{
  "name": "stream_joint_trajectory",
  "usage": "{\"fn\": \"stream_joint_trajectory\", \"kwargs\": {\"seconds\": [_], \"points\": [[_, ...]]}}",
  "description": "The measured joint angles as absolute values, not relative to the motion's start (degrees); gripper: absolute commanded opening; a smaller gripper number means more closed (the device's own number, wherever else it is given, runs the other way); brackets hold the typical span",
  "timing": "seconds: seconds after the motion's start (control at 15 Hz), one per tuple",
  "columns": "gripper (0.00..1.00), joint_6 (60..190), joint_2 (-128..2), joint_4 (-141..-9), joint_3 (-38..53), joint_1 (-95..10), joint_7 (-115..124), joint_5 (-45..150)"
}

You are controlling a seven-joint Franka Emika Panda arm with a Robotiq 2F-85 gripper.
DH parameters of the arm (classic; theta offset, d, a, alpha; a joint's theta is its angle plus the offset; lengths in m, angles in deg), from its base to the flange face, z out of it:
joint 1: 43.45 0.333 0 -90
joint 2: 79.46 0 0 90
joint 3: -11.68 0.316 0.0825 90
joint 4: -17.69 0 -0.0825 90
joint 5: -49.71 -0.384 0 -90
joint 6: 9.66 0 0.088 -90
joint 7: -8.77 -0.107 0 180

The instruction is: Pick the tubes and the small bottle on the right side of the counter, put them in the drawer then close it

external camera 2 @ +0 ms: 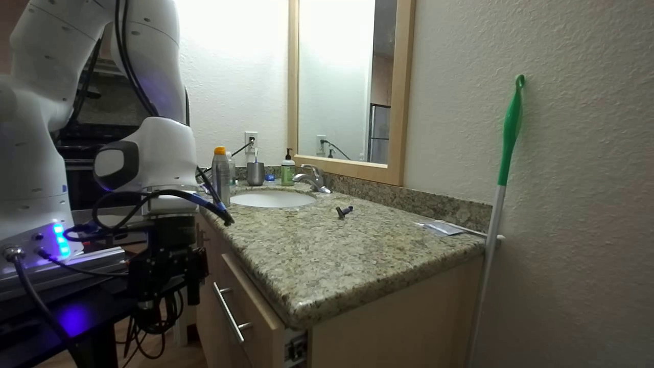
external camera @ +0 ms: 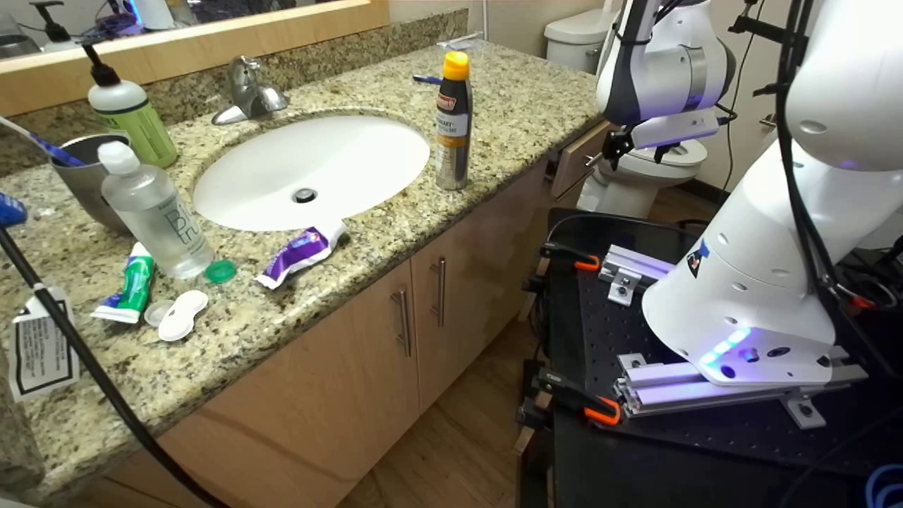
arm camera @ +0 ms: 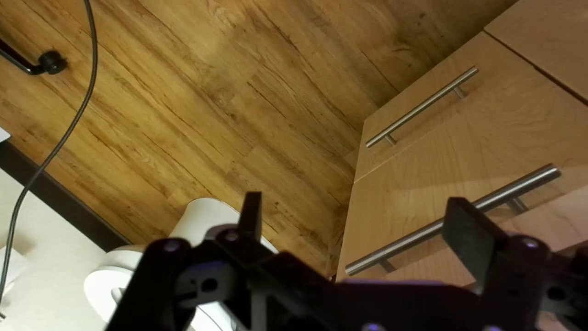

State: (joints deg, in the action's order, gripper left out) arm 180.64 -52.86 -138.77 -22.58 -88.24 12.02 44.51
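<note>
The drawer [external camera: 580,159] of the tan vanity stands slightly out from the cabinet, and its metal slide shows in an exterior view at the drawer's side [external camera 2: 255,309]. Its inside is not visible. The drawer front [arm camera: 558,209] and its bar handle [arm camera: 413,240] lie below the gripper in the wrist view. My gripper [external camera: 639,154] points down in front of the drawer, apart from it. It also shows in an exterior view [external camera 2: 169,299]. In the wrist view the gripper [arm camera: 356,216] has its fingers wide apart with nothing between them. The tubes and the small bottle show in an exterior view.
A tall grey can [external camera: 453,127] stands at the counter's front edge by the sink [external camera: 317,169]. A blue razor [external camera 2: 344,211] and a plastic packet [external camera 2: 443,228] lie on the counter [external camera 2: 332,255]. A purple-and-white tube [external camera: 302,252] and water bottle [external camera: 159,212] are by the sink.
</note>
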Motion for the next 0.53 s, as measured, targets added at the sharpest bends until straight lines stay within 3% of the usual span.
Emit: {"fn": "stream_joint_trajectory", "kwargs": {"seconds": [0.53], "points": [[1.00,189.44,-46.43,-136.94,-9.61,-92.25,-7.86,32.78]]}}
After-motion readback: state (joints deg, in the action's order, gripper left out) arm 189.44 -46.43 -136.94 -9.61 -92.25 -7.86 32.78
